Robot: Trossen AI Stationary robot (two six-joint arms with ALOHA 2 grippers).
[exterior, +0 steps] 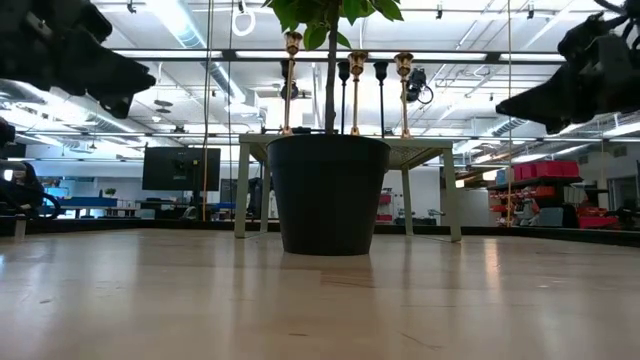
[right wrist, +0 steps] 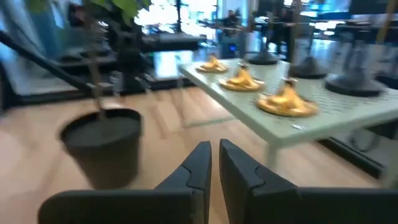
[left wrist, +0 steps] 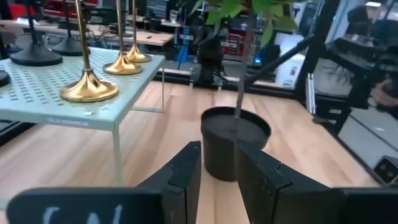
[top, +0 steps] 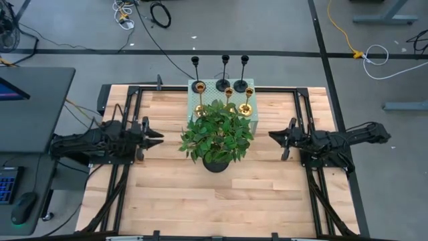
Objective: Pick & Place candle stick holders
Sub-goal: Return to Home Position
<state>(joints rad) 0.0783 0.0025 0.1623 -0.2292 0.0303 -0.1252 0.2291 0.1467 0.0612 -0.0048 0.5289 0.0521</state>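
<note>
Three gold candle stick holders [top: 246,107] and three black ones [top: 223,84] stand upright on their round bases on a pale green perforated stand [top: 210,86] at the table's far middle. My left gripper [left wrist: 219,180] hovers left of the plant, pointing level toward it, open, with nothing between its fingers. My right gripper [right wrist: 216,163] hovers right of the plant, also level and pointing toward it, fingers nearly together and holding nothing. In the high view, the left gripper [top: 159,136] and the right gripper [top: 271,135] are both well clear of the holders.
A leafy plant in a black pot [top: 215,163] stands at the table's middle, between the two grippers and just in front of the stand. Its leaves [top: 217,130] overhang the stand's near edge. Bare wooden tabletop [top: 221,201] lies toward the near edge.
</note>
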